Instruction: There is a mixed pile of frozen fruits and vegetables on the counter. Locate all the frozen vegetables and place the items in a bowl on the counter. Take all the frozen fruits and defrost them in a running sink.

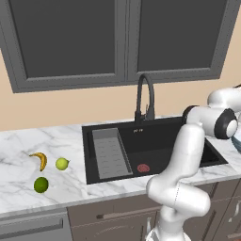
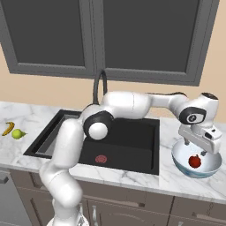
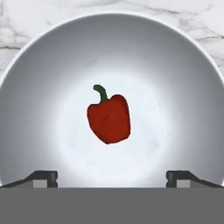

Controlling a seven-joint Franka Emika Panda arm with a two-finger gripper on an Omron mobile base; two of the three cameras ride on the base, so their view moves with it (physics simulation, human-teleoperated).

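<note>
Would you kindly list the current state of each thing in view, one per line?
Red bell pepper: lying in the bowl, released.
Pale blue-white round bowl: upright on the counter, holding the pepper.
Pincer: open, above the bowl.
Tall black arched faucet: no water visible.
Curved yellow banana: on the marble counter.

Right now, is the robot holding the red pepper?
No. The tool is open above the bowl, holding nothing; the pepper lies loose in it.

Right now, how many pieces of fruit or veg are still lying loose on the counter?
3, all left of the sink: a banana, a yellow-green ball beside it, and a dark green ball nearer the front edge. A red pepper already lies in the bowl.
</note>
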